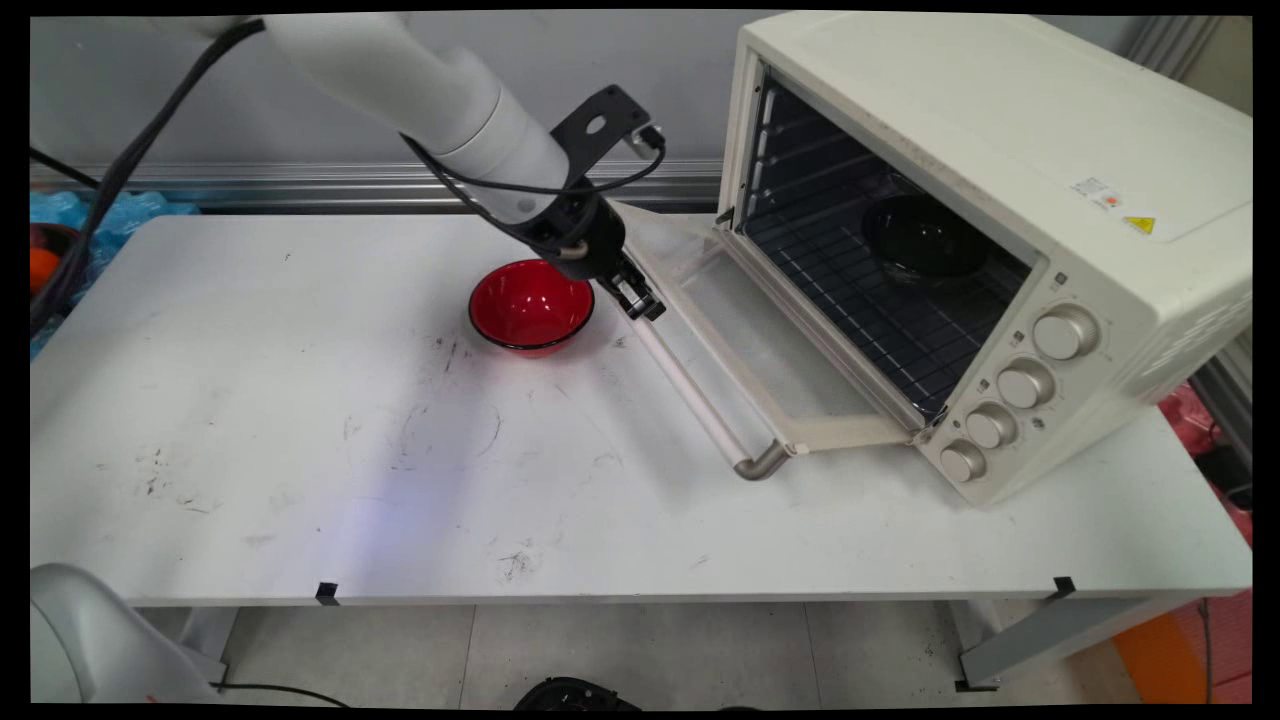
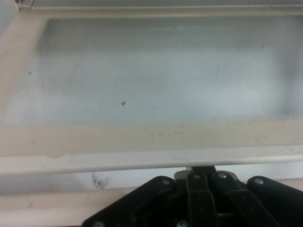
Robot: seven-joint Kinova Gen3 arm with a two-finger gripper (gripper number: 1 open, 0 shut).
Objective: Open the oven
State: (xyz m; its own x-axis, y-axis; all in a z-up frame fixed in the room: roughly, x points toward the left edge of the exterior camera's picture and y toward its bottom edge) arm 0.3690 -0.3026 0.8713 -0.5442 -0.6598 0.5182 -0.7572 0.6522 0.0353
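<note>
Bare white table is seen nearest, and farther back the gripper is shut and empty at the handle bar of the oven door, held down flat, with a red bowl just left.
</note>
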